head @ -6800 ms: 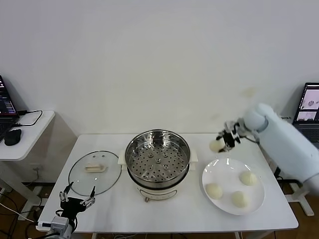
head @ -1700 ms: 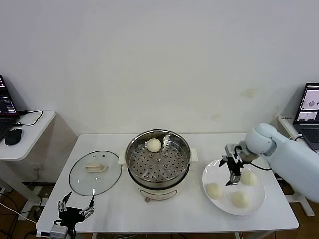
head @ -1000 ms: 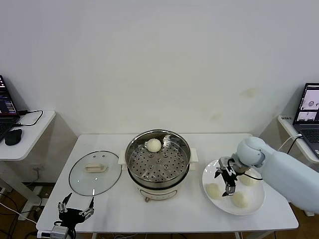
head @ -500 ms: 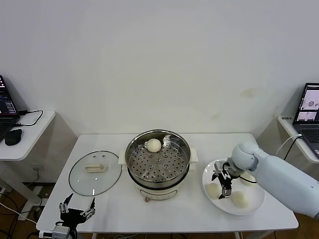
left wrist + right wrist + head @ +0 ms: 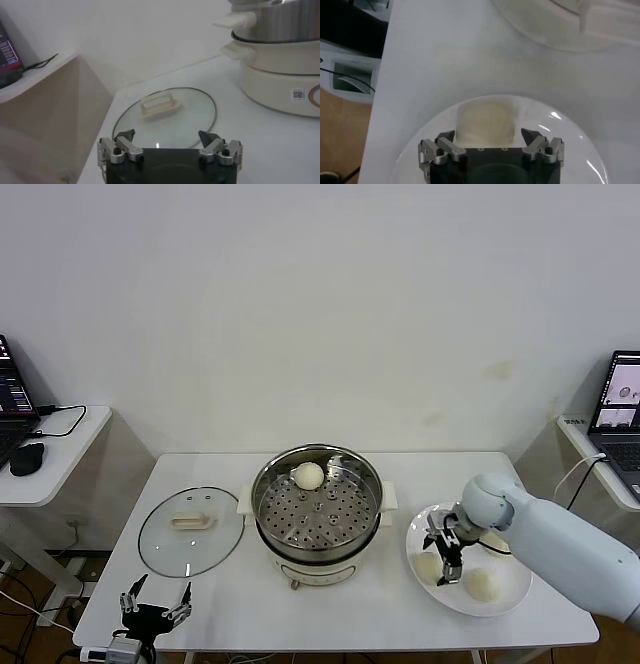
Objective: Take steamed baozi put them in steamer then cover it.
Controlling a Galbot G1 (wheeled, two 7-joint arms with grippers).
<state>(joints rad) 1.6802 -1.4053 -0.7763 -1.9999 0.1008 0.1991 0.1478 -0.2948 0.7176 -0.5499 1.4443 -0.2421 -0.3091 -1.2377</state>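
The steamer [image 5: 315, 506] stands mid-table with one baozi [image 5: 309, 475] on its perforated tray. On the white plate [image 5: 512, 592] to its right, my right gripper [image 5: 445, 556] hangs low over the plate's left baozi [image 5: 429, 568]. In the right wrist view that baozi [image 5: 485, 124] lies between the open jaws of the right gripper [image 5: 488, 136], with a gap on each side. Another baozi [image 5: 483, 584] sits nearer the plate's front. The glass cover [image 5: 190, 530] lies flat left of the steamer. My left gripper [image 5: 155, 609] waits open at the table's front-left corner, facing the cover [image 5: 165, 117].
A side table [image 5: 40, 454] with a laptop and mouse stands at the far left, and another laptop [image 5: 618, 399] at the far right. The steamer's side handle [image 5: 235, 21] juts toward the cover. Bare tabletop [image 5: 350, 604] lies in front of the steamer.
My right gripper has moved toward the table's front and sunk down around the left baozi. The left arm has sunk slightly.
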